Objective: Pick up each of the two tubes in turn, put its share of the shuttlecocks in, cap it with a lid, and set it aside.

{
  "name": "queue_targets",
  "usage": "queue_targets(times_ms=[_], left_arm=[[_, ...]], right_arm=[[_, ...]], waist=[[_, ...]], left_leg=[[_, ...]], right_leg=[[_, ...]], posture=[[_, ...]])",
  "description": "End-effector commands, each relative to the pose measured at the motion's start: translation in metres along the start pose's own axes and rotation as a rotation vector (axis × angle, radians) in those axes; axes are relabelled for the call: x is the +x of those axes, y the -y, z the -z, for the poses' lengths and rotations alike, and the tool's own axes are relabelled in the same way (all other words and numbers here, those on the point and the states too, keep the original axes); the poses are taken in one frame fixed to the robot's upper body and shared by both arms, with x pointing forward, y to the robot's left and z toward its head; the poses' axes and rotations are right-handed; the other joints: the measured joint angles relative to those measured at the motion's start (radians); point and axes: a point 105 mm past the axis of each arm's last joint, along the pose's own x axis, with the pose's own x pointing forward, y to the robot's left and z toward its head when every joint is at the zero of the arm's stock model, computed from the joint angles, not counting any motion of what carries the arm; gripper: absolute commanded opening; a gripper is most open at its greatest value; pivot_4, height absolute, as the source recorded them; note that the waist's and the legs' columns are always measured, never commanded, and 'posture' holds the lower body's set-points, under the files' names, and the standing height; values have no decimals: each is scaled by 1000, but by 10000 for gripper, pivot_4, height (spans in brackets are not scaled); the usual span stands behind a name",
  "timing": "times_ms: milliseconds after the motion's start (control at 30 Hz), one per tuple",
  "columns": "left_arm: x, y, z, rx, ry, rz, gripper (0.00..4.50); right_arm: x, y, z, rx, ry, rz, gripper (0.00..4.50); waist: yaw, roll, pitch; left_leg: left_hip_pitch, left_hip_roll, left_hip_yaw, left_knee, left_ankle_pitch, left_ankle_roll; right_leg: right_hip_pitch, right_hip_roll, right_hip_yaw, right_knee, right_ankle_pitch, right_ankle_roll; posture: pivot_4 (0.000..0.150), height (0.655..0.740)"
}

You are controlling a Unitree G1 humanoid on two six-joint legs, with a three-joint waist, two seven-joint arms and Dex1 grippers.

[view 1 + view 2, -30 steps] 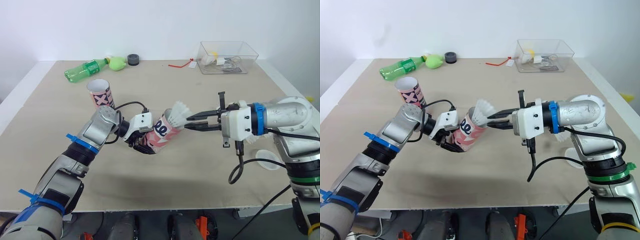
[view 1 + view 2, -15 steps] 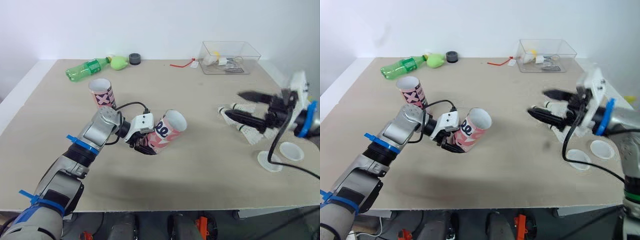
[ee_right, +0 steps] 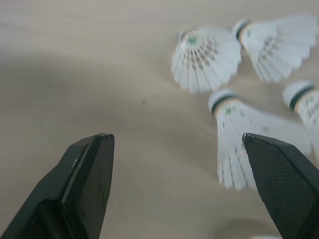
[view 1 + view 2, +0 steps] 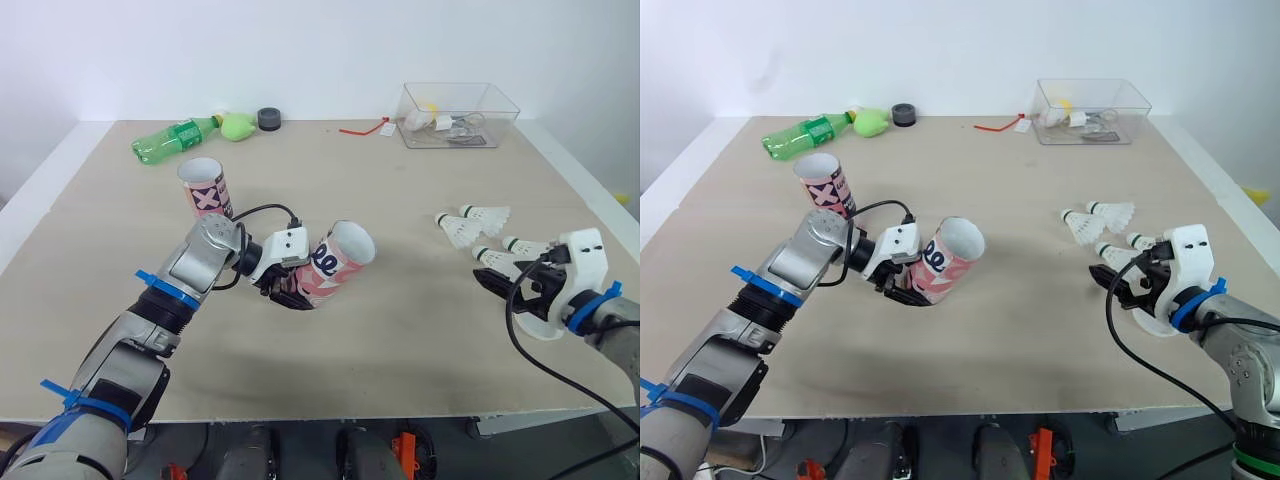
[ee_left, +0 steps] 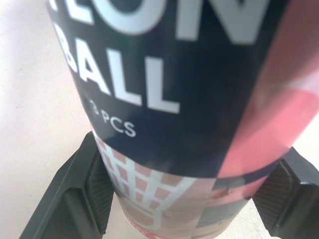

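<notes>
My left gripper [image 4: 284, 291] is shut on the lower part of a pink and navy tube [image 4: 331, 264], holding it tilted just above the table with its open mouth facing right. In the left wrist view the tube [image 5: 189, 89] sits between both fingers [image 5: 79, 199]. A second pink tube [image 4: 203, 187] stands upright behind it. Several white shuttlecocks [image 4: 470, 222] lie at the right. My right gripper [image 4: 490, 278] is open, low over the table just in front of them; the right wrist view has the shuttlecocks [image 3: 204, 57] beyond the spread fingers [image 3: 84, 174]. A white lid [image 4: 545, 330] lies under that wrist.
Along the back edge lie a green bottle [image 4: 175, 138], a green object [image 4: 236, 125], a black cap [image 4: 267, 118], a red strip [image 4: 362, 128] and a clear box [image 4: 455, 113]. The table's right edge runs close to my right gripper.
My right gripper held a shuttlecock at the tube's mouth, then let go, swung right and dropped down by the loose shuttlecocks. No shuttlecock sticks out of the tube now. The left gripper stayed put.
</notes>
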Motion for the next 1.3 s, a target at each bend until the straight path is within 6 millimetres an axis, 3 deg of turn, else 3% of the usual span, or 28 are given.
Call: queue_targets(times_ms=[33, 533, 633, 867, 900, 1033, 1133, 1233, 1300], left_arm=[[6, 2, -7, 29, -5, 25, 30996], [8, 2, -10, 37, 6, 24, 30996], [7, 2, -10, 35, 7, 22, 30996], [7, 4, -8, 31, 5, 21, 30996], [7, 4, -8, 31, 6, 21, 30996], [7, 4, -8, 31, 6, 22, 30996], [7, 4, -8, 31, 6, 25, 30996], [7, 4, -7, 29, 3, 25, 30996], [6, 5, -6, 27, 1, 27, 30996]], right_arm=[[0, 9, -6, -20, 34, 56, 44032], [31, 29, -7, -15, 70, 146, 44032], [34, 29, -6, -15, 73, 142, 36948], [36, 28, -2, -8, 74, 139, 2650], [36, 27, -2, -8, 73, 133, 546], [33, 26, -5, -39, 79, 118, 546], [19, 22, -26, -149, 86, 54, 546], [-1, 10, -75, -316, 173, -40, 546], [-17, -15, -114, -561, 255, -174, 546]], waist=[[0, 0, 0], [0, 0, 0], [1, 0, 0], [0, 0, 0], [0, 0, 0], [0, 0, 0], [0, 1, 0], [-1, 2, 1], [-3, 4, 1]], left_leg=[[0, 0, 0, 0, 0, 0], [0, -2, 0, 0, 1, 2], [-1, -2, 0, 0, 1, 2], [-1, -2, 0, 0, 1, 2], [-1, -2, 0, 0, 1, 2], [-1, -2, 0, 0, 1, 2], [-1, -2, 0, 0, 1, 2], [-1, -2, 1, 0, 1, 2], [-1, -2, 2, 0, 1, 2]], right_leg=[[0, 0, 0, 0, 0, 0], [0, -1, 1, 0, 2, 3], [0, -1, 0, 0, 2, 3], [0, -1, 0, 0, 2, 4], [0, -1, 0, 0, 2, 4], [0, -1, 0, 0, 2, 4], [0, -1, 0, 0, 2, 4], [-1, -2, 2, 0, 2, 4], [-1, -1, 2, 0, 2, 4]], posture=[[1500, 7400], [1500, 7400], [1500, 7400], [1500, 7400], [1500, 7400], [1500, 7400], [1500, 7400], [1500, 7400], [1500, 7400]])
